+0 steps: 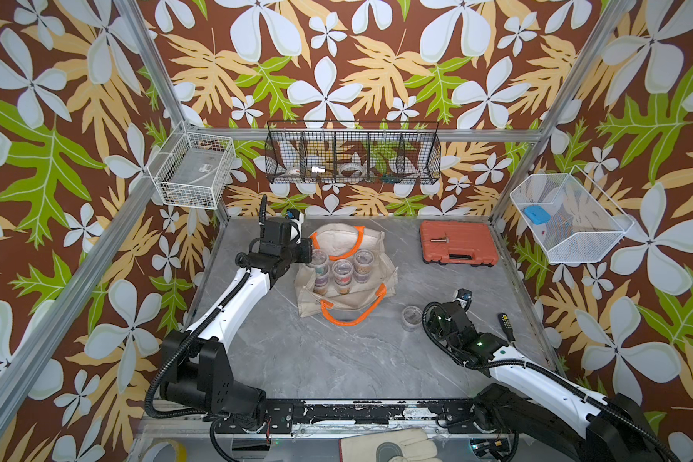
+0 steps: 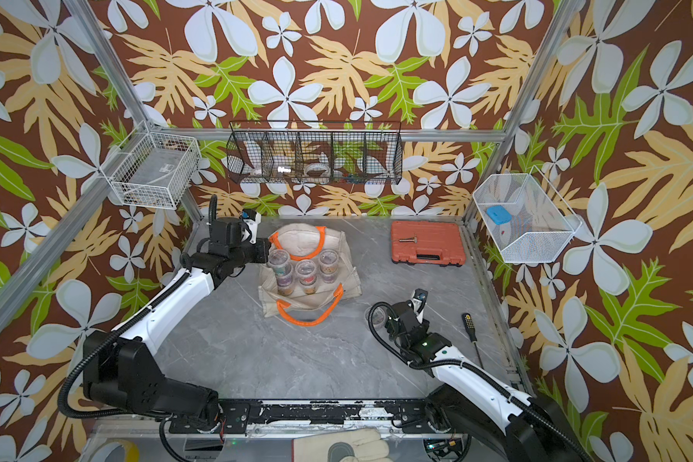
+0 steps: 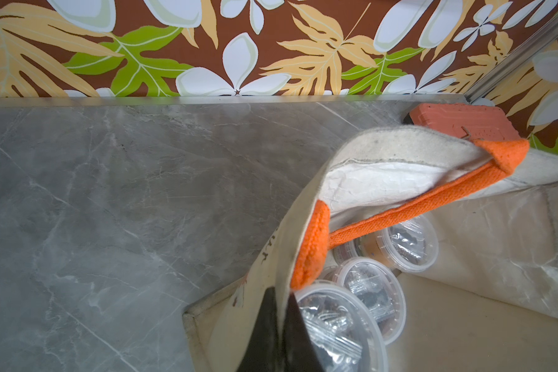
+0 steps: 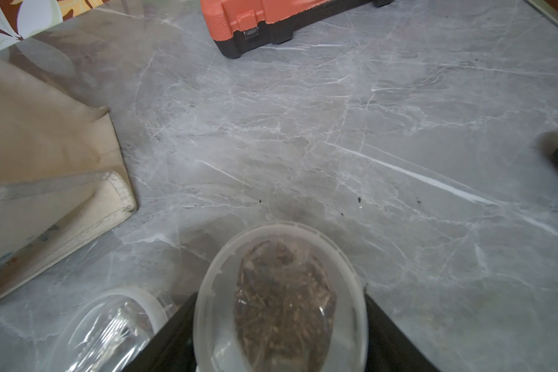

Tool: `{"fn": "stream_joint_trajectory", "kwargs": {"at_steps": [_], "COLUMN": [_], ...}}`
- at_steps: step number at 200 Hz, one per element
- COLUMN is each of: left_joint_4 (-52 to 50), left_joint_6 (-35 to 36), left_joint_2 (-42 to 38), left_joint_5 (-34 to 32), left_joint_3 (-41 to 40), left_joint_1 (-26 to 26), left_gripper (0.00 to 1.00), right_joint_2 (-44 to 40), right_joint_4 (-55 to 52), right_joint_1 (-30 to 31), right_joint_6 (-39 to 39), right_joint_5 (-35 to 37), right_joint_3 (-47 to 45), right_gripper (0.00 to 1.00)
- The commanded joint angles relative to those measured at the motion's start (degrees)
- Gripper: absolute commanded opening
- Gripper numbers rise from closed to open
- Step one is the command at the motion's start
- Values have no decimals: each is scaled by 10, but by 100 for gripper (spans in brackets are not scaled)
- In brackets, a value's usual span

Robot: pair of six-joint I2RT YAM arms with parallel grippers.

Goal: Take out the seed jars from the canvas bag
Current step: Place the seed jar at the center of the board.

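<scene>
The only lettering in view is dark script on the outside of the canvas bag (image 1: 371,240). It sits beside the left gripper (image 3: 279,298) in the left wrist view and is too partial to read. The bag is soft beige cloth with two orange loop handles (image 1: 353,314). It stands on the grey marble table (image 1: 317,360), toward the back middle, with its mouth open upward. Its handle-bearing sides face the back wall and the robot.

Inside it, the seed jars (image 1: 343,270) are clear round tubs with clear lids. They are stacked upright in columns, lids up, and brown and purplish contents show through.

The left gripper is clenched on the bag's rim, by a handle end. The right gripper (image 4: 279,298) is over the table's right front. A brown-seed jar (image 4: 281,273) stands upright between its fingers, but whether they press it cannot be told. A second jar (image 1: 412,317) stands just beside it, apart from the bag. An orange-red tool case (image 1: 459,242) lies at the back right.
</scene>
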Motion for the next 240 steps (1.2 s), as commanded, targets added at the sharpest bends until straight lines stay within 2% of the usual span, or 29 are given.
{"fn": "stream_joint_trajectory", "kwargs": {"at_steps": [1, 39, 71, 137, 180, 199, 225, 240], "left_joint_4": [-6, -6, -7, -7, -10, -12, -12, -9], "left_joint_6": [-3, -2, -2, -1, 1, 1, 2, 2], "left_joint_2": [2, 2, 2, 1, 1, 0, -5, -7], "left_joint_5": [6, 6, 5, 6, 8, 11, 11, 12], "left_joint_3": [3, 3, 3, 4, 6, 7, 6, 5], "left_joint_1": [0, 0, 0, 1, 0, 0, 0, 0], "left_gripper": [0, 0, 0, 0, 0, 0, 0, 0], "right_joint_2": [12, 27, 34, -8, -88, -112, -101, -66], "right_joint_4": [26, 39, 36, -10, -112, -127, -140, -170], "right_joint_1": [0, 0, 0, 0, 0, 0, 4, 42], "right_joint_6": [-2, 0, 2, 4, 6, 13, 12, 8], "right_joint_5": [14, 9, 0, -5, 6, -10, -39, -8], "right_joint_3": [0, -3, -3, 16, 78, 104, 154, 208], "right_gripper": [71, 73, 80, 90, 99, 100, 100, 100]}}
